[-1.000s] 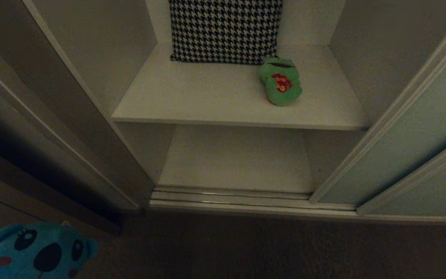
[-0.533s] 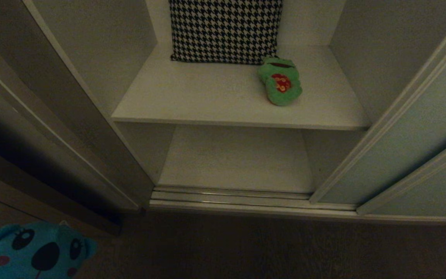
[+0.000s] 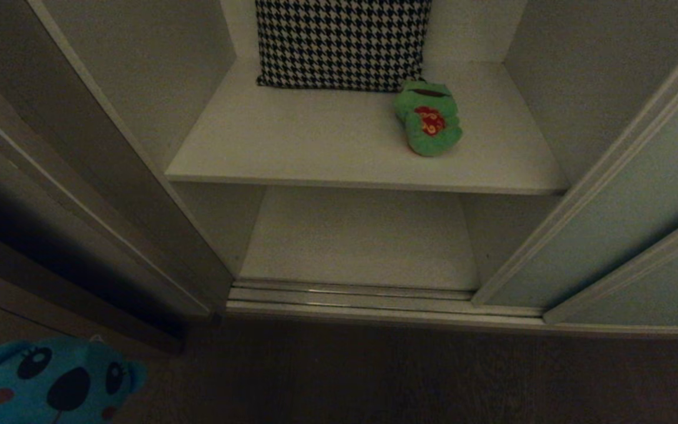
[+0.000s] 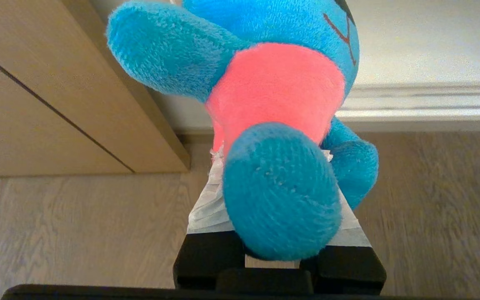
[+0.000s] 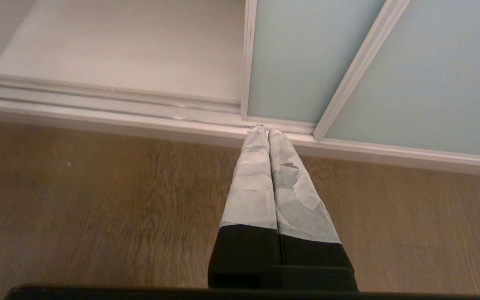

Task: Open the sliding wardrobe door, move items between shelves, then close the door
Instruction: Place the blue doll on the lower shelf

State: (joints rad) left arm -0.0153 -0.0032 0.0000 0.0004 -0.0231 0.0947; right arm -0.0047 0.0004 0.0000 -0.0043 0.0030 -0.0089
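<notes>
The sliding wardrobe door (image 3: 610, 224) stands pushed to the right, so the shelves show. A green frog (image 3: 427, 118) lies on the upper shelf (image 3: 292, 147), right of centre. Nothing lies on the lower shelf (image 3: 362, 235). The teal-blue bear (image 3: 56, 380) shows at the bottom left of the head view. In the left wrist view my left gripper (image 4: 273, 156) is shut on the bear (image 4: 277, 83), held above the floor. My right gripper (image 5: 267, 131) is shut with nothing in it, low over the floor by the door's (image 5: 298, 54) bottom corner.
A black-and-white houndstooth cushion (image 3: 342, 41) leans at the back of the upper shelf, just behind the frog. Brown wooden panels (image 4: 36, 104) stand left of the opening. The bottom track (image 3: 351, 297) runs along the wood floor (image 5: 77, 200).
The whole head view has shifted slightly, so the camera moved a little. The frog, the bear and both grippers keep their places.
</notes>
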